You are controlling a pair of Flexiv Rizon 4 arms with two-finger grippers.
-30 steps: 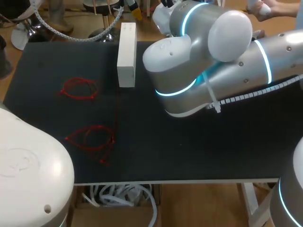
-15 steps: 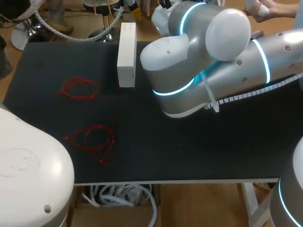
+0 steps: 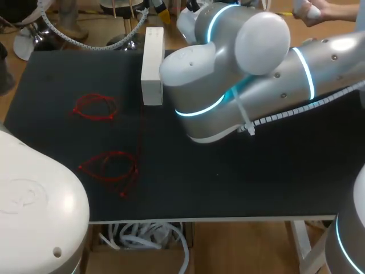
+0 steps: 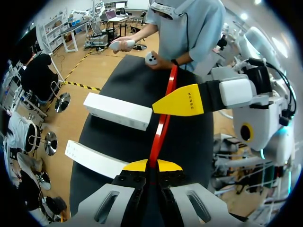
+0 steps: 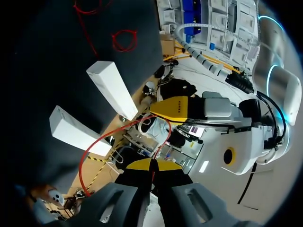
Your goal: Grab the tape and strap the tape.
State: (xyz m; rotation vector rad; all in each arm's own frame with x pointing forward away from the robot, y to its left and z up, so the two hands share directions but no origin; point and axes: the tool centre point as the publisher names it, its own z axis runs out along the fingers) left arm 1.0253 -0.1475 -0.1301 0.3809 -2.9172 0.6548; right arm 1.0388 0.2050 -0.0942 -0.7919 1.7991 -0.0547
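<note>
I read this as the strapping step, with the tape (image 4: pixel 161 124) already caught by both arms across a short span; to do it well I would hold both pinches firm and bring the two ends round each other slowly and together, so the span neither sags nor snaps taut; I would also watch the fingers, which stand close enough to knock; the trailing length looks to me like a snag risk, since a thin red line (image 3: pixel 141 134) runs down the table (image 3: pixel 239 182) from beside the white box (image 3: pixel 153 63) at about eleven o'clock toward two red loops (image 3: pixel 96 107), which lie at nine and eight o'clock; my left end effector (image 4: pixel 151 165) is pressed together on the tape, which leaves its tips and runs straight out at twelve o'clock; one yellow finger (image 4: pixel 182 100) of the other arm stands just beside that span, at about one o'clock from my tips; my right end effector (image 5: pixel 151 164) is likewise pinching the tape, which springs from its tips and curls in an open loop round toward nine o'clock, with the left arm's finger just ahead at twelve o'clock; whether the loop touches that finger I cannot tell.
</note>
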